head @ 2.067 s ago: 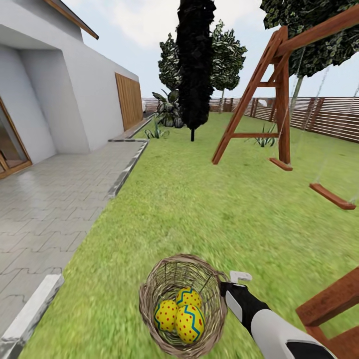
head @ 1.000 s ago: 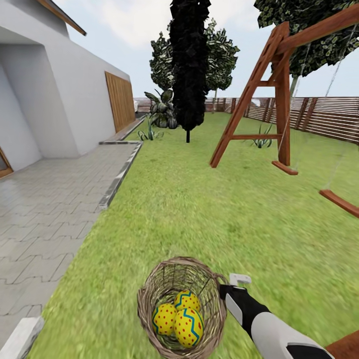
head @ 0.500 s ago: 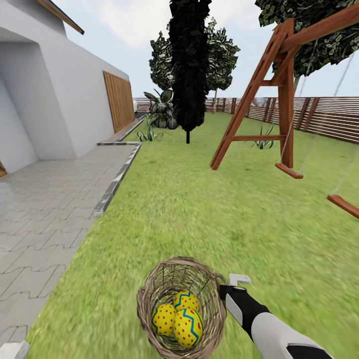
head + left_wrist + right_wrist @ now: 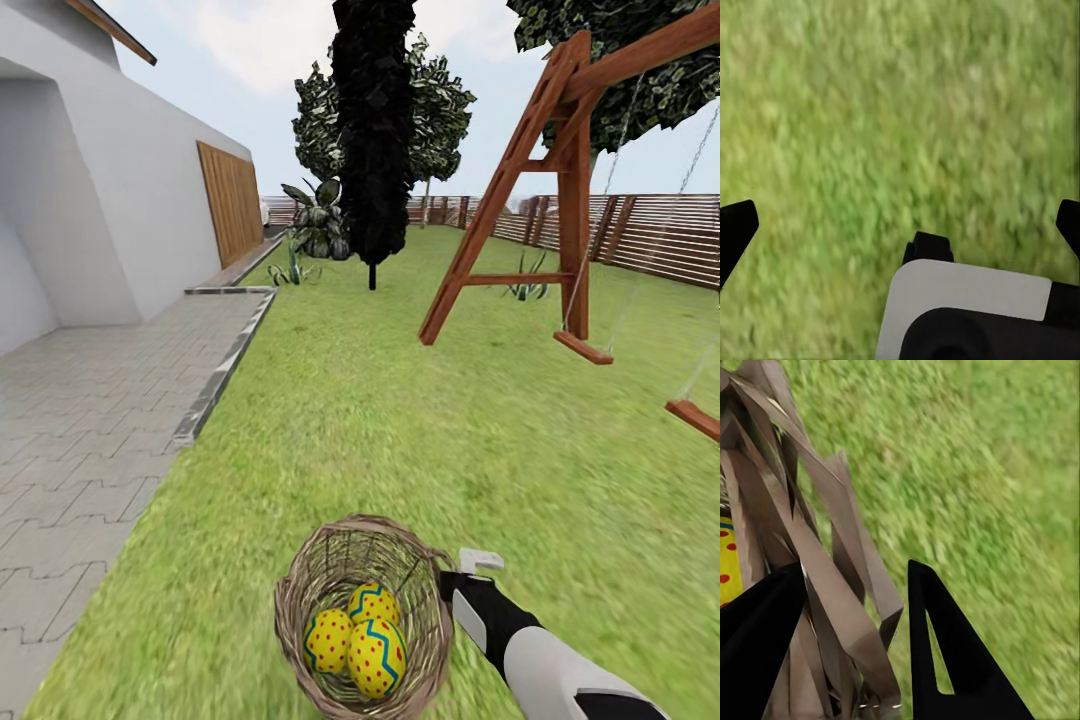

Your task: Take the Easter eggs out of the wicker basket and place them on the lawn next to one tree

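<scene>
Right gripper fingers clamped on wicker basket rim, carrying three Easter eggs inside above the lawn, bound treeward. Left gripper fingers spread, empty.

wicker basket: rough open weave | eggs: glossy | lawn: matt grass

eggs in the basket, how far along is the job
Done: nothing placed yet; all three eggs sit in the wicker basket. In hand: the right claw is shut on the wicker basket's rim, carrying it over the lawn. Left: reach the dark tree, straight ahead on the lawn, and set all three eggs beside it.
</scene>
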